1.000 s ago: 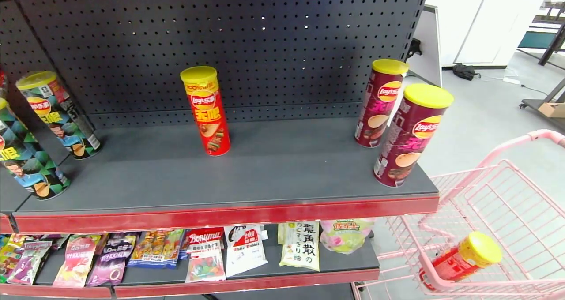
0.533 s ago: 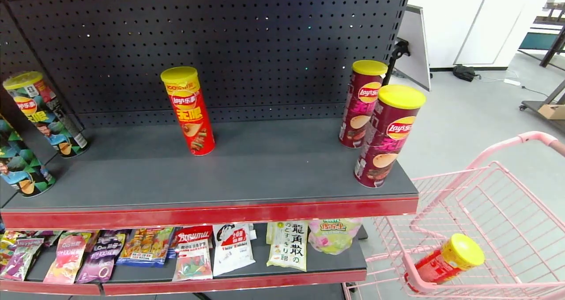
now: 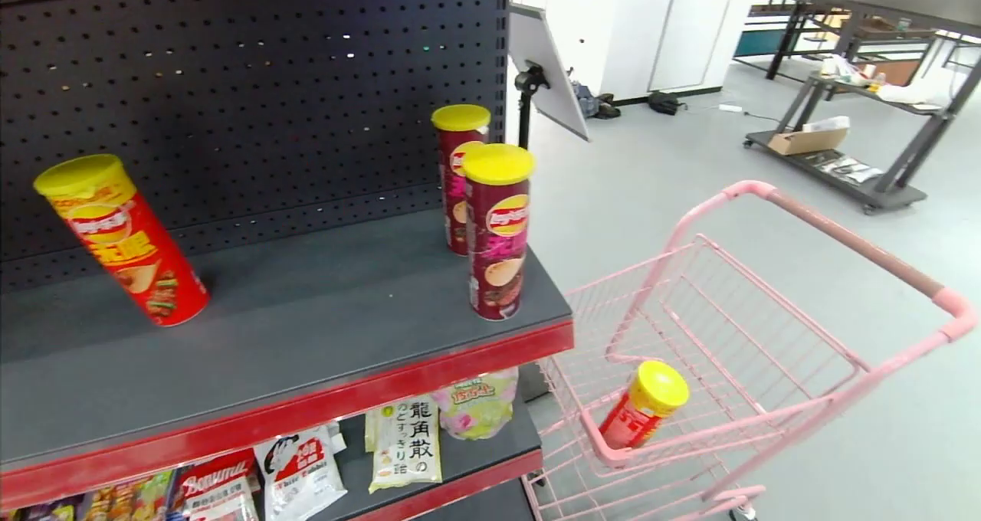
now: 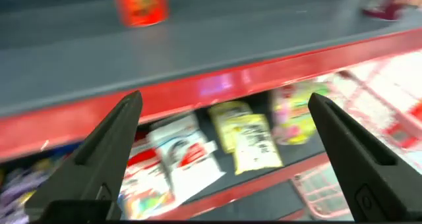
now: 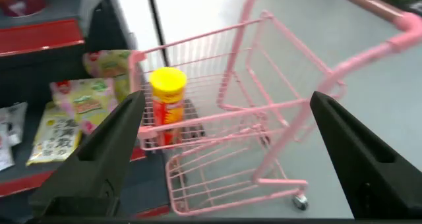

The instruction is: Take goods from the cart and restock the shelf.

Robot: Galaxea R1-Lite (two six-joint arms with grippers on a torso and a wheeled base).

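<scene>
A red chip can with a yellow lid (image 3: 644,406) stands tilted in the front corner of the pink wire cart (image 3: 843,237), to the right of the shelf. On the grey shelf board (image 3: 306,329) stand a red can (image 3: 123,241) and two maroon cans (image 3: 497,230) (image 3: 457,168) at its right end. My left gripper (image 4: 224,99) is open, held in front of the shelf's red edge (image 4: 198,89). My right gripper (image 5: 227,95) is open in front of the cart (image 5: 290,112), with the red can (image 5: 167,105) off to one side below it.
Snack bags (image 3: 402,444) lie on the lower shelf, also seen under my left gripper (image 4: 250,138). A white board on a stand (image 3: 548,69) is behind the shelf's end. A dark trolley (image 3: 843,168) is far right. Grey floor (image 3: 651,184) lies open beyond the cart.
The head camera has swung to the right, so the shelf sits further left and more of the cart shows. The cans have not moved.
</scene>
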